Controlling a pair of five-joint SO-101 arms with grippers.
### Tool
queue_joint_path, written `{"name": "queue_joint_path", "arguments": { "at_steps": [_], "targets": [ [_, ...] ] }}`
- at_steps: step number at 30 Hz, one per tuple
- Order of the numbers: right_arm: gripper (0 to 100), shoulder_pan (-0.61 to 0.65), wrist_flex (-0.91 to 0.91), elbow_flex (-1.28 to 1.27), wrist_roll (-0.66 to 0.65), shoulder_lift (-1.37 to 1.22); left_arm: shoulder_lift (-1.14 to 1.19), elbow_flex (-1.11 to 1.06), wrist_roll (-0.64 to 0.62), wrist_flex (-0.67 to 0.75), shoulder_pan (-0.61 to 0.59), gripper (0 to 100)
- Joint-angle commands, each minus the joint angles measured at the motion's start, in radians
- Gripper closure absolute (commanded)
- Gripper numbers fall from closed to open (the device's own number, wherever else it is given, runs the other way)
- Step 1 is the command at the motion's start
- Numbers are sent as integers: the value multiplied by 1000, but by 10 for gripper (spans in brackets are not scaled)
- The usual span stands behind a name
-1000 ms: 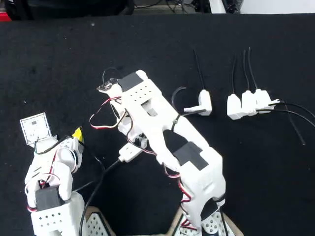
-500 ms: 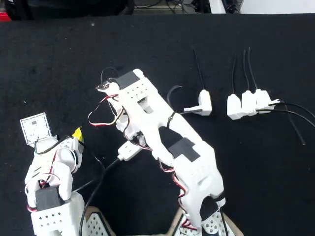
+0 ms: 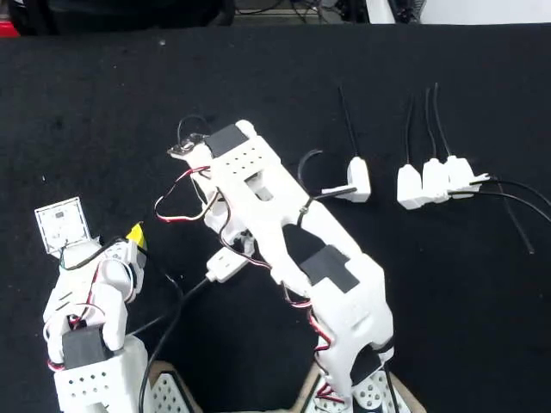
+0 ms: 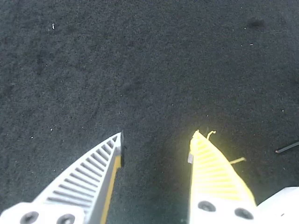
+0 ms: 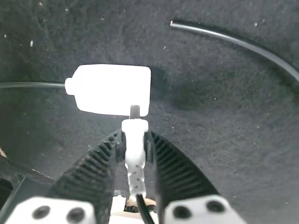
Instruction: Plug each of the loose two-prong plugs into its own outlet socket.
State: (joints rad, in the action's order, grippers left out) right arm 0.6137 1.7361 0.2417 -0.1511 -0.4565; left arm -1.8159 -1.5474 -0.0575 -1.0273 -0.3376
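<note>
My right gripper [image 5: 134,135] is shut on a small white two-prong plug [image 5: 135,149]. Its prong end touches the side of a white outlet socket [image 5: 112,88] that lies on the black mat. In the high view that socket [image 3: 225,265] lies beside the right arm [image 3: 258,198], which hides the gripper under its wrist. My left gripper [image 4: 156,135] stands open over bare mat at the table's near left, its yellow fingertip [image 3: 135,234] showing from above.
A white socket with a plug and curled black cable [image 3: 351,182] lies right of centre. Three white sockets with black leads [image 3: 435,182] sit side by side at the right. A black cable [image 5: 233,42] runs across the mat beyond the right gripper.
The right arm shifted slightly left and then back to the right; the socket beside it hardly moved. The left arm stayed still.
</note>
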Motion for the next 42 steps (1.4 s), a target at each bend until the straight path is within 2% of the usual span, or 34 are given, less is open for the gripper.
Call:
{"name": "queue_joint_path", "arguments": {
  "at_steps": [1, 10, 24, 36, 42],
  "targets": [
    [987, 2, 32, 12, -21, 47, -6, 13, 0, 14, -10, 762],
    [987, 0, 31, 108, -21, -33, -6, 13, 0, 14, -10, 762],
    [987, 2, 32, 113, -20, -114, -6, 19, 0, 14, -10, 762],
    [987, 0, 32, 12, -25, 82, -6, 19, 0, 14, -10, 762],
    [987, 5, 26, 97, -21, 93, -6, 19, 0, 14, -10, 762]
  ]
}}
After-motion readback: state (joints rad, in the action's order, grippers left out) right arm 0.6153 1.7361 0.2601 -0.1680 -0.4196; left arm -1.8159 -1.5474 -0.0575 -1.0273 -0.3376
